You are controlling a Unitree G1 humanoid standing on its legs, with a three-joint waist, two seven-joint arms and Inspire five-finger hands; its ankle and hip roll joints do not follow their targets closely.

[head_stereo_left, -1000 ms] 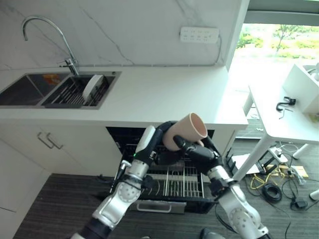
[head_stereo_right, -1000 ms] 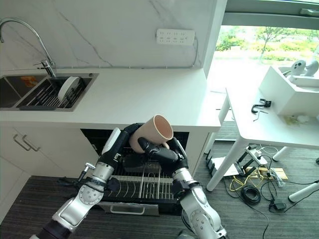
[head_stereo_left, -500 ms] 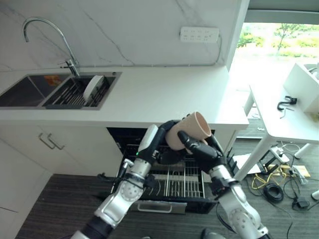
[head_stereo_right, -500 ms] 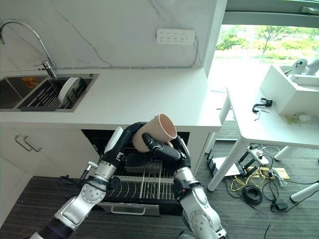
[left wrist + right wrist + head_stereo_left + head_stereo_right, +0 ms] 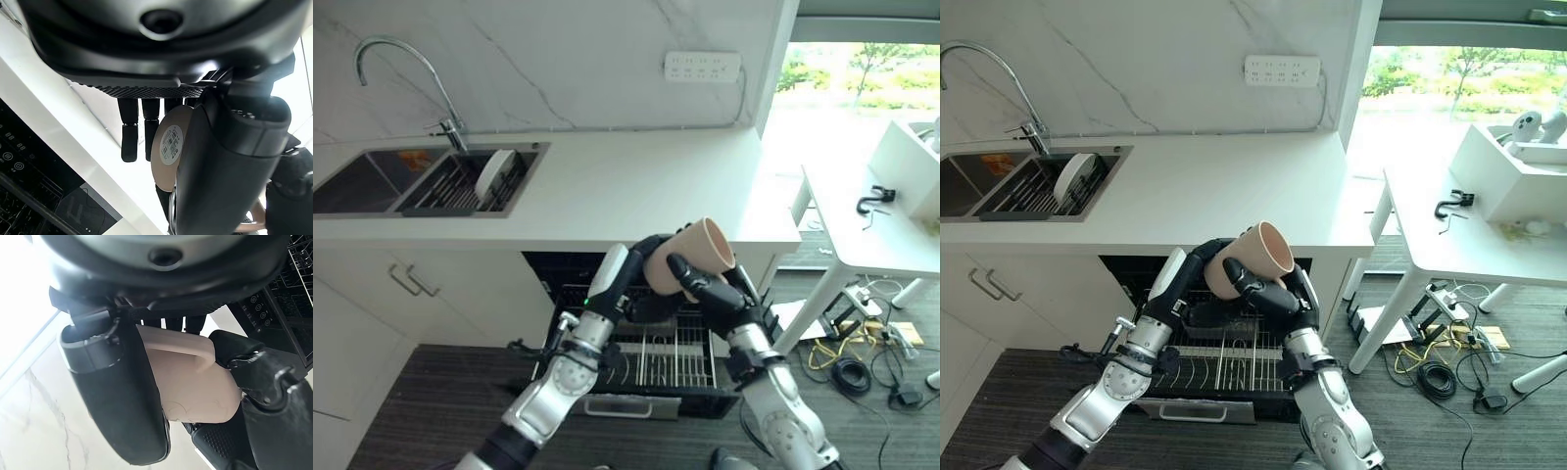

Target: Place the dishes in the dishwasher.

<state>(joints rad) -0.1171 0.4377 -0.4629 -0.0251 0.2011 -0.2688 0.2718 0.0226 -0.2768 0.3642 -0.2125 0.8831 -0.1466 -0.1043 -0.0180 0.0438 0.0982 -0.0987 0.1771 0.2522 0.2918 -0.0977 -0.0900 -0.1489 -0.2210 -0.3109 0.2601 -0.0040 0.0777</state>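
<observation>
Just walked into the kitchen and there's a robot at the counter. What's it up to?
It is unloading the dishwasher. Both the left hand and the right hand are wrapped round a beige mug, held tilted in the air above the pulled-out dishwasher rack under the counter. The mug is out of the rack. A white plate stands on edge in the sink rack.
</observation>
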